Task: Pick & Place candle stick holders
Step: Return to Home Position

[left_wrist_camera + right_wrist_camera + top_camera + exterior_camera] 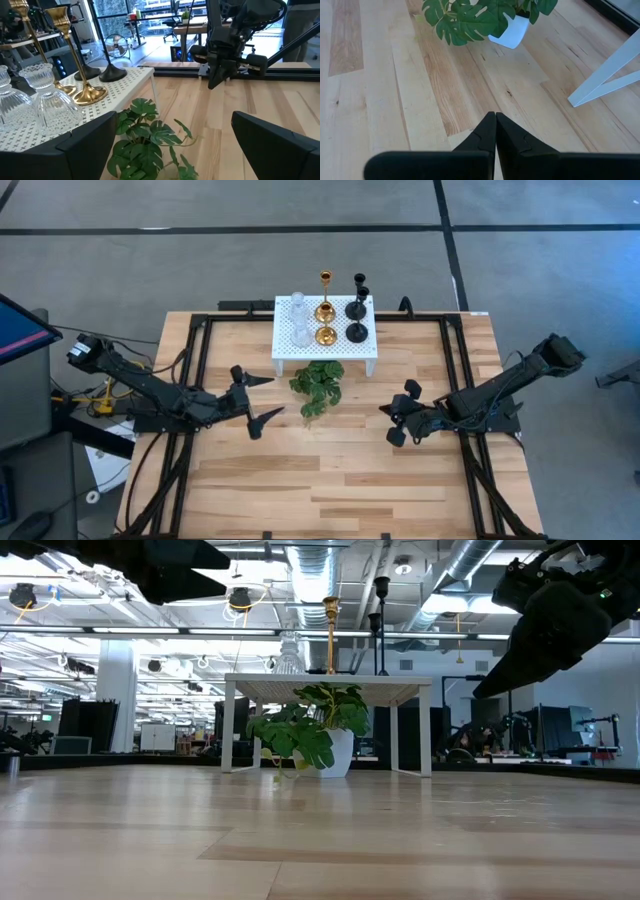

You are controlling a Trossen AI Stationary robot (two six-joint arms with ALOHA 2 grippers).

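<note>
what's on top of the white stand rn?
Three pairs stand on the white stand: two glass holders, two gold holders and two black holders. Nothing else shows on it. In the low view the stand's edge hides their bases.

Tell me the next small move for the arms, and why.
Probably draw the left gripper away from the plant, toward its rest pose. All six candle holders stand on the white stand, and nothing is held: the left jaws are open and empty, and the right gripper is shut and empty beside the plant.
</note>
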